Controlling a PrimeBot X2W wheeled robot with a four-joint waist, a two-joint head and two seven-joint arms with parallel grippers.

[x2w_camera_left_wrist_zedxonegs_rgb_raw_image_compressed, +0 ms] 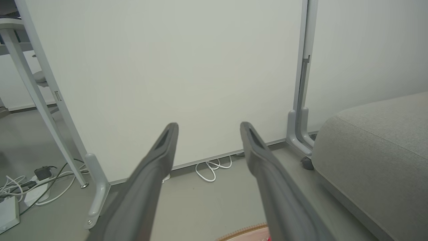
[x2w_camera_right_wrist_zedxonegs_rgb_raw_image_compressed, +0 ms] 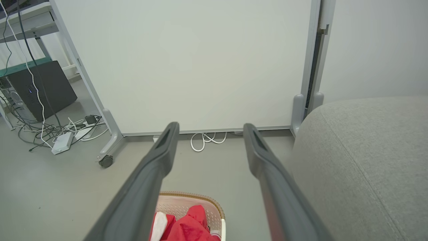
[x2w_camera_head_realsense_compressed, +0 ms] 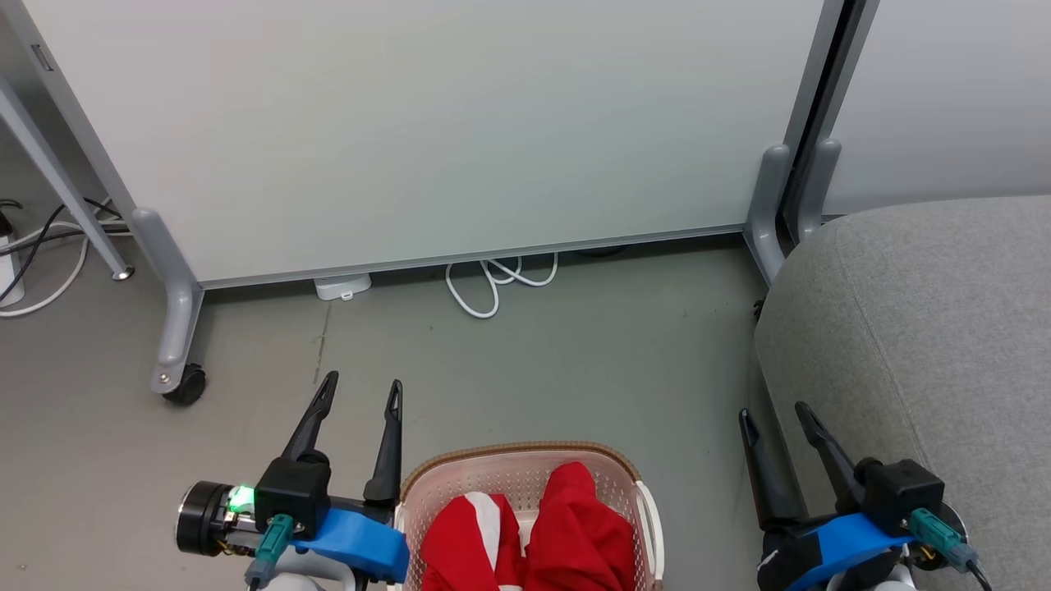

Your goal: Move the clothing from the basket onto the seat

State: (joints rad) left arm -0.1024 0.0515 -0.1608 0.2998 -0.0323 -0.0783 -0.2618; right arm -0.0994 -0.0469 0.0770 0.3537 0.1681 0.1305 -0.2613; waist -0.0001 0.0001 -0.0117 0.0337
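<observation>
The clothing (x2w_camera_head_realsense_compressed: 575, 529) sits heaped in the basket (x2w_camera_head_realsense_compressed: 493, 478) at bottom centre: light, limp cloth, so pinch a raised fold at its peak. Your left gripper (x2w_camera_head_realsense_compressed: 363, 386) and right gripper (x2w_camera_head_realsense_compressed: 772, 412) flank it, fingers spread, empty; the seat (x2w_camera_head_realsense_compressed: 928, 328) fills the right side beyond.

Soft cloth clothing (x2w_camera_head_realsense_compressed: 575, 533); perforated plastic basket (x2w_camera_head_realsense_compressed: 509, 480), woven-look rim; seat (x2w_camera_head_realsense_compressed: 944, 328) in matt woven fabric.
</observation>
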